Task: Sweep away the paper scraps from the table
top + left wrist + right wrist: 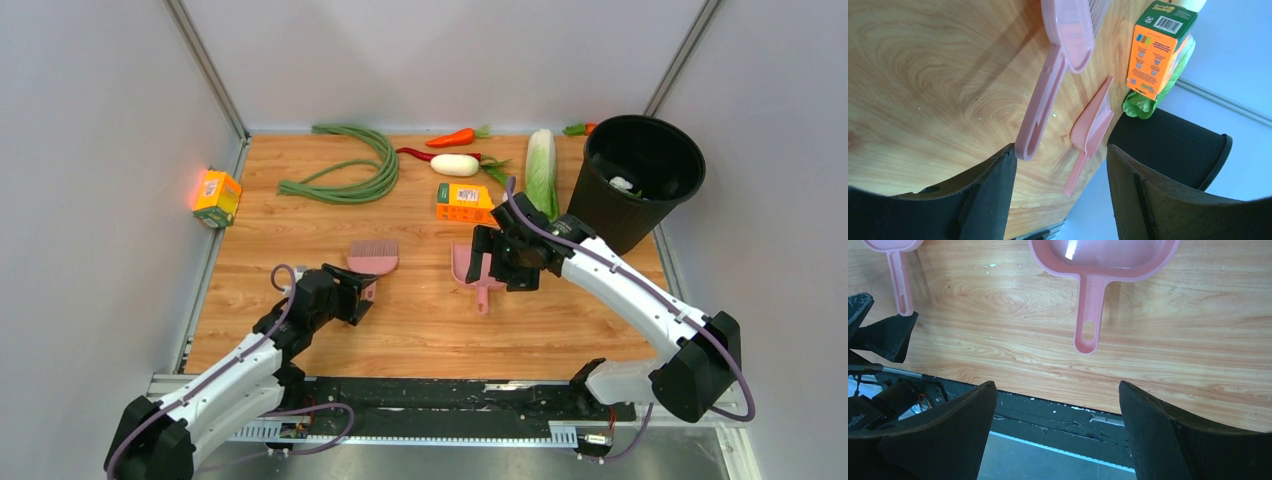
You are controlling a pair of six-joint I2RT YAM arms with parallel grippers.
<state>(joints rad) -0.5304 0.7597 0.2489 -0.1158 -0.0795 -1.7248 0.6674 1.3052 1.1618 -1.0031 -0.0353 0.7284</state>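
Note:
The pink brush (372,257) lies flat on the table (300,215). Its handle (1045,95) ends right at one fingertip of my left gripper (1060,167), which is open and holds nothing. In the top view the left gripper (360,292) sits at the near end of that handle. The pink dustpan (468,268) rests on the wood, and its handle (1088,315) points at the near edge. Above it hangs my right gripper (1058,410), open and empty. One white paper scrap (622,184) lies inside the black bin (640,170). Tiny white flecks (980,118) dot the wood.
An orange box (464,203), a napa cabbage (541,170), a white radish (455,165), red chilli, carrot and long green beans (350,180) lie at the back. A yellow box (216,197) sits off the left edge. The black rail (1073,415) runs along the near edge.

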